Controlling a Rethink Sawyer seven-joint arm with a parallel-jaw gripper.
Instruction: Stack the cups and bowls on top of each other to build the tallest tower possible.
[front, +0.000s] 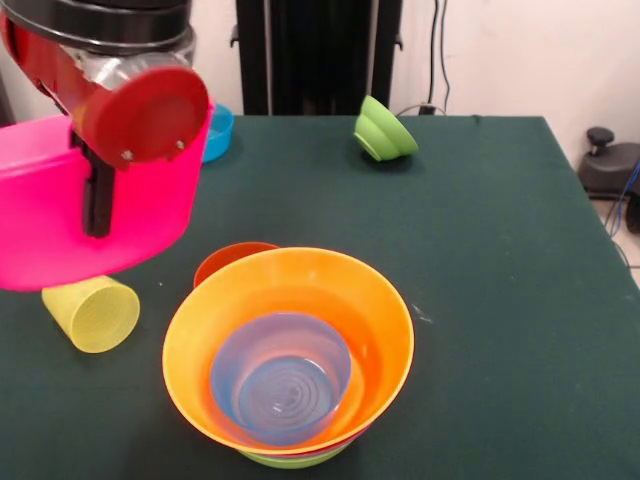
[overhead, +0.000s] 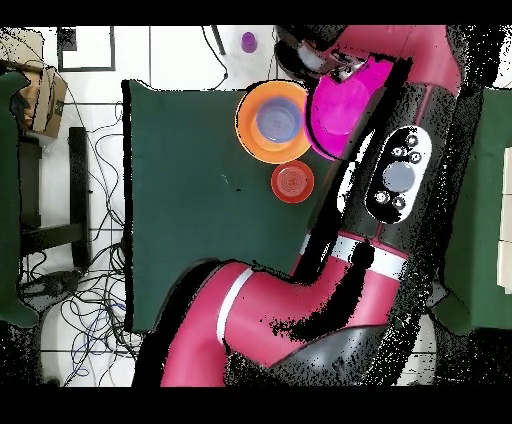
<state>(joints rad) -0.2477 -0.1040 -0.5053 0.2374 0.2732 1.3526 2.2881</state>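
A: where's the tower at? 
B: front of the green tabletop (front: 480, 250): orange bowl (front: 375, 320) with a purple bowl (front: 280, 375) nested inside, lime-green bowl (front: 295, 460) lowest.

A: and the gripper (front: 97, 190)? 
B: lifting a big pink bowl (front: 40, 220) by its rim, fingers clamped on it, above the tipped yellow cup (front: 92, 312).

The tower (front: 290, 360) has 1 purple bowl (front: 281, 376) nested inside its orange bowl (front: 380, 310). Left of it lies the yellow cup (front: 92, 312), tipped over; above that hangs a pink bowl (front: 45, 215), raised by the gripper (front: 97, 195).
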